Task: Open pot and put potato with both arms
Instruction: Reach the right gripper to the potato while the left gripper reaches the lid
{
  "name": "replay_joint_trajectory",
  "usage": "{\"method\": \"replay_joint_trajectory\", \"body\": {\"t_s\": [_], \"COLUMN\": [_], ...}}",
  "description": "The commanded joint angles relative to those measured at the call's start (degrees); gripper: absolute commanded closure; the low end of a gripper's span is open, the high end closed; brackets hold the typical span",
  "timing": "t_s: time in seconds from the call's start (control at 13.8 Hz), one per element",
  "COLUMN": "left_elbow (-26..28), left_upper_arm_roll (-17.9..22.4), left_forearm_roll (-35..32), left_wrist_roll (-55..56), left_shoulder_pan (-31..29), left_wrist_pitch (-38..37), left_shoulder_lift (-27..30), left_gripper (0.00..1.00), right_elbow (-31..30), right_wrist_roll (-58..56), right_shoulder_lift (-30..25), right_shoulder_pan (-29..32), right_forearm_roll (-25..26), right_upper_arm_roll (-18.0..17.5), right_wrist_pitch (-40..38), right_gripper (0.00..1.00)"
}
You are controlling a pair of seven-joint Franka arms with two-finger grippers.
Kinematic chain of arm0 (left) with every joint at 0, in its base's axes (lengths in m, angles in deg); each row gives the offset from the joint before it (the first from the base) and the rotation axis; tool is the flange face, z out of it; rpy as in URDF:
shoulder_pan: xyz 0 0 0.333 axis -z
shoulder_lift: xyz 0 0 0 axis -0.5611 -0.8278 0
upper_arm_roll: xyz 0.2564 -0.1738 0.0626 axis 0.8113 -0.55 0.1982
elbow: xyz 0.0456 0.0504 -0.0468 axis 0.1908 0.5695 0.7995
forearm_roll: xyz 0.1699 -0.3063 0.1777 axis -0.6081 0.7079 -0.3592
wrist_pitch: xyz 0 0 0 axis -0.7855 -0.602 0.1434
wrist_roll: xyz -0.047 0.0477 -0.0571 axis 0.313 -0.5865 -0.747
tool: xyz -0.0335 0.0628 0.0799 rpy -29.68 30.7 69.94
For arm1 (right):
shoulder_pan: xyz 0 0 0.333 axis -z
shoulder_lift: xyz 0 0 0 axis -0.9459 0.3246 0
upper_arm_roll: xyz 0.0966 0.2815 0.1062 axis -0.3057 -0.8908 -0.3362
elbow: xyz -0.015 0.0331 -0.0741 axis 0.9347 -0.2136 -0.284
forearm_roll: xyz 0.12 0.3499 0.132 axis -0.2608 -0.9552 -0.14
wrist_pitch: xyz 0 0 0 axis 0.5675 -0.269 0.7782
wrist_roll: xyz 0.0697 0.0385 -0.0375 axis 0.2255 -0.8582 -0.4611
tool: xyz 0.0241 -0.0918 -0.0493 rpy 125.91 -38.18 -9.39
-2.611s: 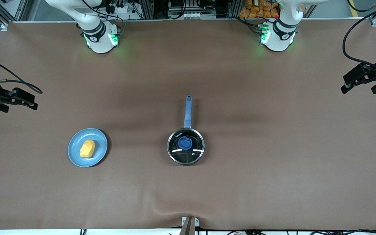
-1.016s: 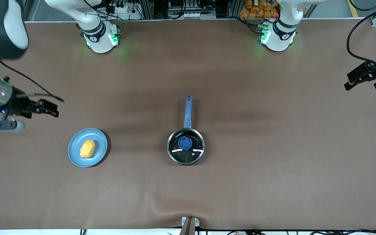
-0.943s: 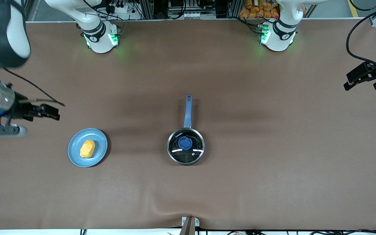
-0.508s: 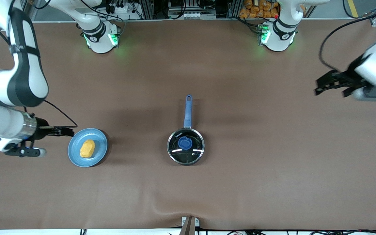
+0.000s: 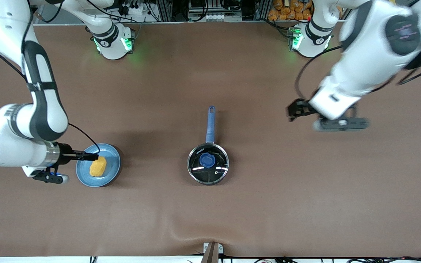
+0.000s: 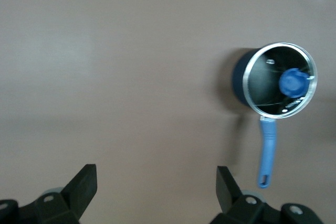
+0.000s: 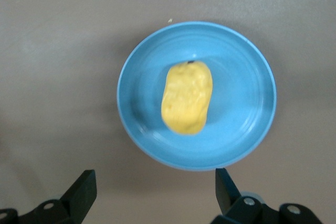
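Potato (image 5: 98,167) lies on the light-blue plate (image 5: 111,171), toward my right arm's end of the table. My right gripper (image 5: 93,156) hangs over the plate's edge, just beside the potato in the front view, its black tips pointing across the plate. From my right wrist I look straight down on that plate (image 7: 247,129) with the yellow-orange lump (image 7: 187,98) lying lengthwise near its middle, and my two right fingertips (image 7: 84,188) stand wide apart with nothing between them. They touch neither the potato nor the plate.

The pot (image 5: 208,164) sits near the middle of the brown table (image 5: 210,219), well apart from the plate. Its glass lid (image 5: 216,171) is on, the blue knob (image 5: 207,160) in the centre, and the long blue handle (image 5: 210,124) runs straight away from the front camera toward my bases.

My left gripper (image 5: 294,110) is up over bare table toward my left arm's end, well apart from the pot and blurred in the front view. From my left wrist I see the pot (image 6: 275,80) off to one side with the lid (image 6: 268,90) closed, the knob (image 6: 293,82) on it, and the handle (image 6: 268,152) sticking out. My left fingertips (image 6: 85,188) are spread wide as well, holding nothing, with only table beneath them.
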Motion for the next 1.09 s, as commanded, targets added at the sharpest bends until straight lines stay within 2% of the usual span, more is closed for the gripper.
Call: {"method": "replay_joint_trajectory", "body": {"t_s": [0.0,0.22,0.51,0.87,1.02], "left_elbow": [-5.91,-8.28,-10.74,-14.35,-14.44], "left_upper_arm_roll": [0.53,0.62,1.50,1.50,3.33], "left_forearm_roll": [0.43,0.44,0.08,0.17,0.17], "left_wrist_roll": [4.94,5.04,7.23,7.24,7.76], "left_shoulder_pan": [4.51,8.46,13.57,16.03,18.39], "left_wrist_pitch": [3.65,10.85,21.84,26.60,31.51], "left_shoulder_lift": [-7.44,-13.94,-23.09,-29.43,-31.97], "left_gripper": [0.00,0.00,0.00,0.00,0.00], "right_elbow": [-1.27,-2.23,-8.12,-8.30,-8.48], "right_wrist_roll": [0.67,-0.03,-0.12,-0.29,-0.38], "right_shoulder_lift": [1.89,3.39,3.40,5.06,5.42], "right_shoulder_pan": [0.37,0.54,-0.95,-0.16,-0.25], "right_forearm_roll": [-1.30,-1.30,-1.30,-1.21,-1.21], "right_upper_arm_roll": [-0.43,-0.43,-0.43,-0.44,-0.52], "right_wrist_pitch": [4.97,8.06,18.42,20.46,21.25], "right_gripper": [0.00,0.00,0.00,0.00,0.00]}}
